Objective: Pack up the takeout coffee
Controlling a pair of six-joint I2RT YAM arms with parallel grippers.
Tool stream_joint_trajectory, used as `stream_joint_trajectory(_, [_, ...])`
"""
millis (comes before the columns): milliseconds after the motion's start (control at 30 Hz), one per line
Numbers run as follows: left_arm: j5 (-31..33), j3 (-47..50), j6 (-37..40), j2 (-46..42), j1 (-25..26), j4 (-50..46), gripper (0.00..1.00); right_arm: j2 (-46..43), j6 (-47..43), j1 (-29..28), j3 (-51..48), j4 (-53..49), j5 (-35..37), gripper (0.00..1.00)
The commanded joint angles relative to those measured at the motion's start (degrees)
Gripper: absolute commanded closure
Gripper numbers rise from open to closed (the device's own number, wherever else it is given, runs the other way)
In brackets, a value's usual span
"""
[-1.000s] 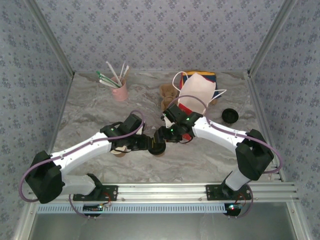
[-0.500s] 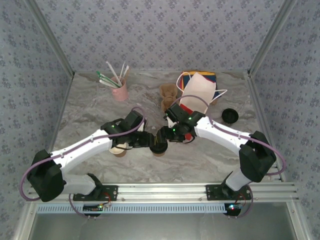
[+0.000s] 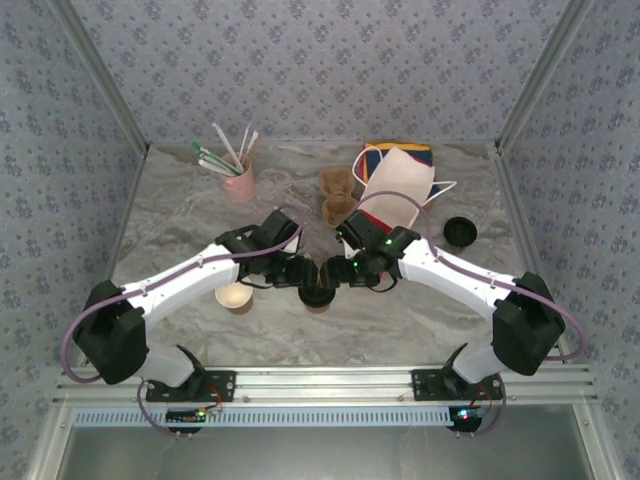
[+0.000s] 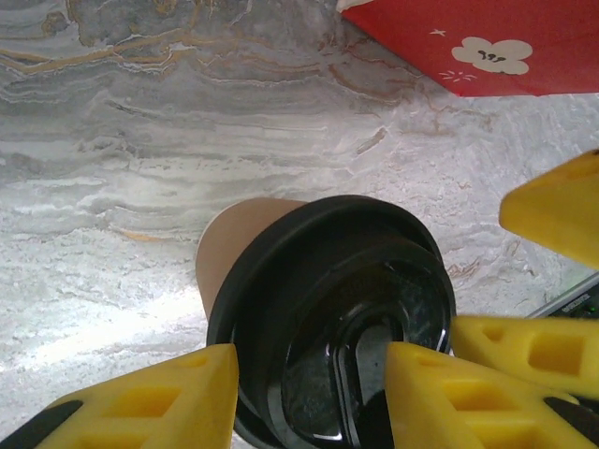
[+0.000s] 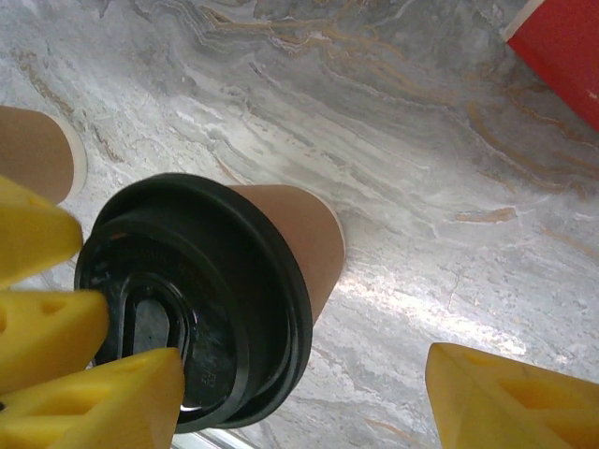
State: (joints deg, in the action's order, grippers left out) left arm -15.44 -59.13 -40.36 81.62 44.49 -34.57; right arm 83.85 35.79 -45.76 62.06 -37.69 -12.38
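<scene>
The takeout coffee [image 3: 318, 296] stands upright, lid fitted, at the centre of the table [image 3: 170, 230]. Left gripper [image 4: 311, 363]: fingers parted over the lid; contact cannot be confirmed. Right gripper [image 5: 306, 367]: fingers spread wide, cup beside one finger.

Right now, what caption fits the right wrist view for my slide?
Black-lidded takeout coffee standing on the marbled table, framed by the open right gripper.

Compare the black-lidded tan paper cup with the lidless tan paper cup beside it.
The black-lidded tan paper cup is capped, its top black; the lidless tan paper cup is open, showing a cream inside. In the top view the lidded cup stands right of the lidless one. Both are tan paper.
</scene>
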Motion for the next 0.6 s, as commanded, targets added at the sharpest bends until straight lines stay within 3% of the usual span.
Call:
stream_joint_trajectory(0, [0.5,-1.6,1.3,1.7,-0.8,1.8,0.55,-1.8,-0.3,-2.5,-0.9,1.2,-5.1,0.29])
stream_joint_trajectory(567, [0.0,0.1,0.6,0.9,-1.5,2.7,0.6,0.8,0.7,-4.0,-2.3,4.0,-6.6,0.32])
